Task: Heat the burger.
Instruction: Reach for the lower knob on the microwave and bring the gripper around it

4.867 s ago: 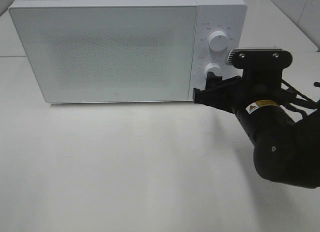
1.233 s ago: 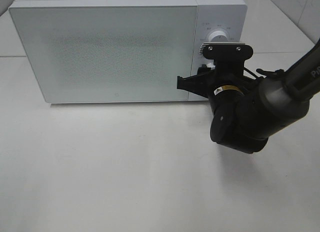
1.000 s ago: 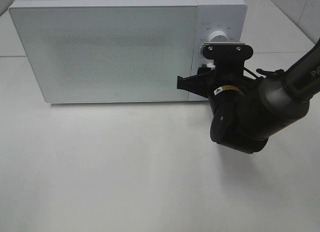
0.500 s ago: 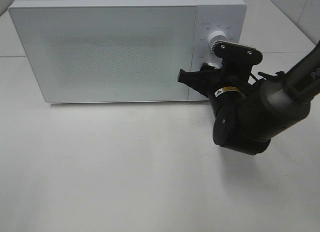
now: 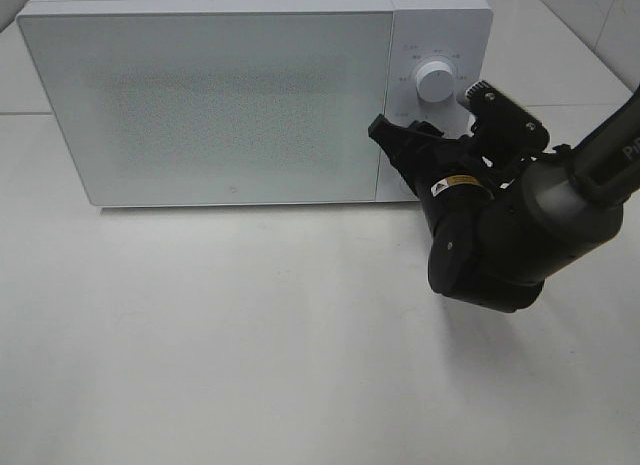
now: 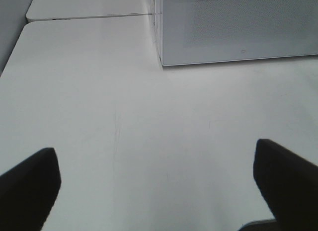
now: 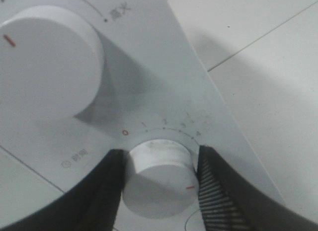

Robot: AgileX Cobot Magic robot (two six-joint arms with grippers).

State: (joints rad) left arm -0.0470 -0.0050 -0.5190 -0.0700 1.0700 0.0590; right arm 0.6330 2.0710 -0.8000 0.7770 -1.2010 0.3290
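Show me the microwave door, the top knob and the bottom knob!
microwave door (image 5: 210,105), exterior high view, middle of the door panel.
top knob (image 5: 434,82), exterior high view, its round front face.
bottom knob (image 7: 158,181), right wrist view, its front face.

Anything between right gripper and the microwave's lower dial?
Nothing visible. The right gripper is closed on the lower dial, one finger on either side of it. The microwave door is shut.

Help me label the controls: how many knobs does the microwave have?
2. The upper knob stands free; the lower knob, below it, is clasped by the right gripper.
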